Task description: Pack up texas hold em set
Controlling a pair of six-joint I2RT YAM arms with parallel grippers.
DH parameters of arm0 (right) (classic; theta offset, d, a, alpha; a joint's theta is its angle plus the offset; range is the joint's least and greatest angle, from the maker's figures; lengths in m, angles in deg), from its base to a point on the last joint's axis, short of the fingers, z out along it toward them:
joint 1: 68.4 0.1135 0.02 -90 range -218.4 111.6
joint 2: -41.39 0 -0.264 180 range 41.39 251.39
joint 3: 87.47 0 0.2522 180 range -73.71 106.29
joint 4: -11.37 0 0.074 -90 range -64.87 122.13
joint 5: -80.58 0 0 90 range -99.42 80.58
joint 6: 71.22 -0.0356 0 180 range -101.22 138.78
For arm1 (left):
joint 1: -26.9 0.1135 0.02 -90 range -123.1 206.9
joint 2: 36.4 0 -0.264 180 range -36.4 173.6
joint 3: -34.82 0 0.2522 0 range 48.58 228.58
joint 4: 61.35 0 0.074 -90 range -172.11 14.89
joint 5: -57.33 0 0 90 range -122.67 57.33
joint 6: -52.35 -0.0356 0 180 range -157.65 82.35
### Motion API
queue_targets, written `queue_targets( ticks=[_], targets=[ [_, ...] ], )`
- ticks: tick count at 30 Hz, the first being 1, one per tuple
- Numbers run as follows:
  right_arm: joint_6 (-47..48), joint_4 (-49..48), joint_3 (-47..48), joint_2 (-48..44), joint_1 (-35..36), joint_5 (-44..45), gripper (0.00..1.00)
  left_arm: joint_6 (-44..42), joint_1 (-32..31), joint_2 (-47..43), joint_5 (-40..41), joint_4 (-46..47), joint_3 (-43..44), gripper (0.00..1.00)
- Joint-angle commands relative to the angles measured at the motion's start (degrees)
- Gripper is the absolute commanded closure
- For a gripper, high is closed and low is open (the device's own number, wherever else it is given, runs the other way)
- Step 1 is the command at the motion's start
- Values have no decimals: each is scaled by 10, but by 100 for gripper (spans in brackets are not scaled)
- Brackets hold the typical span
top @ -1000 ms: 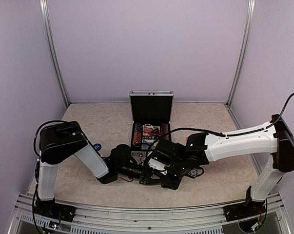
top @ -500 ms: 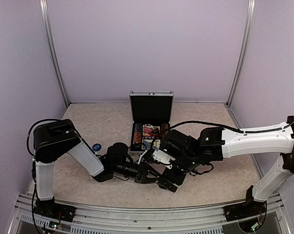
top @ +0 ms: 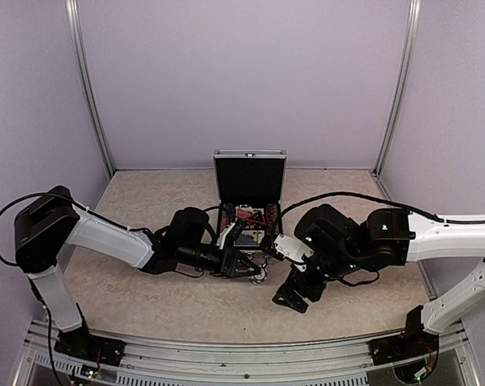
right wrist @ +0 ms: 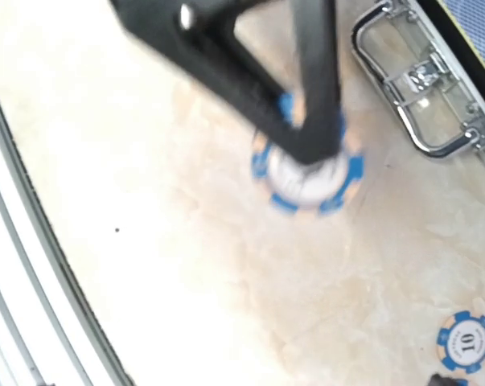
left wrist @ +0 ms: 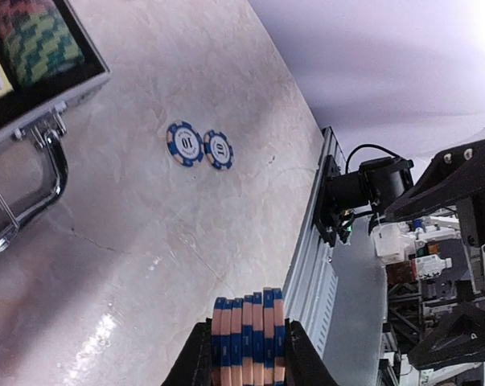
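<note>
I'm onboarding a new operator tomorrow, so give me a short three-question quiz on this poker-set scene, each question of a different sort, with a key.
1. True or false: the case has its lid shut.
2. What do the left arm's fingers hold? A) a card deck B) a stack of blue-and-cream chips C) a red die
3. Fill in: ___ loose chips lie flat on the table beside the case.
Key: 1 false, the lid stands upright. 2 B. 3 two, each marked 10.
</note>
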Motion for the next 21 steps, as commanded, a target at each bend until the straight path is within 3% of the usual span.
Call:
queue_targets(
  ticks=[1,9,21],
  targets=[
    [-10,-17,-25,-17,-3,24,0,-142,20,-56,55,-184,56,100],
    [-4,-36,-40,-18,-14,72,0,-291,41,-94,160,-404,153,100],
    [13,-82,-86,-57,-19,67,0,-549,45,-76,251,-559,265,100]
  ],
)
